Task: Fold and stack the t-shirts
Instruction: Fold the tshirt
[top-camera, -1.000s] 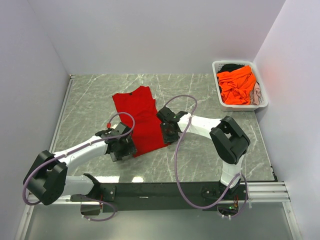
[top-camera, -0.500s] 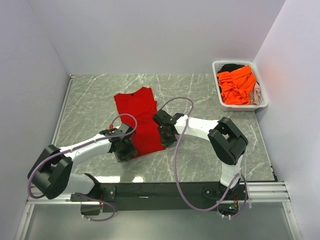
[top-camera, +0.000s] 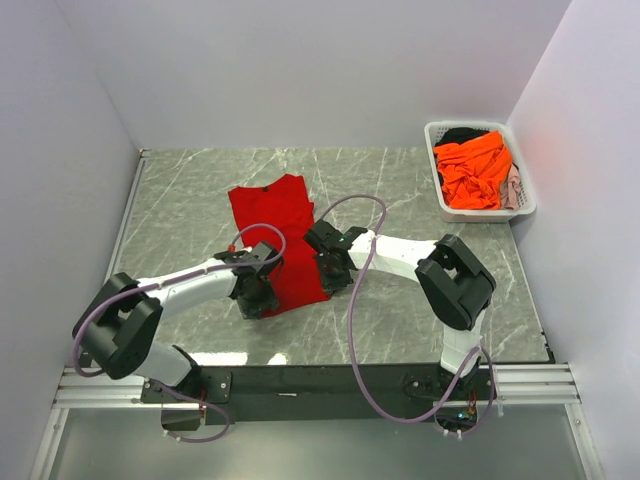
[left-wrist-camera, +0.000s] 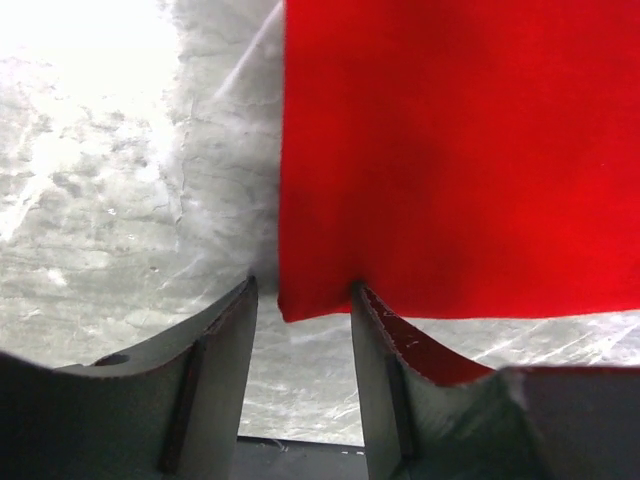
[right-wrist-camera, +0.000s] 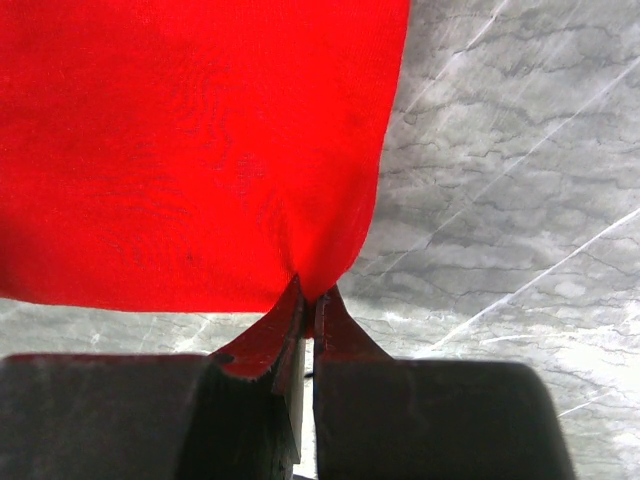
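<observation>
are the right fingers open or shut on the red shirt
Shut. In the right wrist view the right fingers are pressed together, with the red shirt's edge puckered up between their tips.

This is a robotics lab work cell rather than a home: a grey marble-patterned table (top-camera: 200, 190) is boxed in on its far, left and right sides by bare pale walls (top-camera: 320, 70). Along the table's near edge, a black base plate (top-camera: 300, 380) on an aluminium rail (top-camera: 525, 378) carries the left arm (top-camera: 190, 283) and the right arm (top-camera: 400, 255), both trailing looped purple cables (top-camera: 352, 340). A single red t-shirt (top-camera: 275, 215) lies on the table's middle, and a white slotted basket (top-camera: 528, 205) at its far right corner holds an orange t-shirt (top-camera: 475, 170).
</observation>
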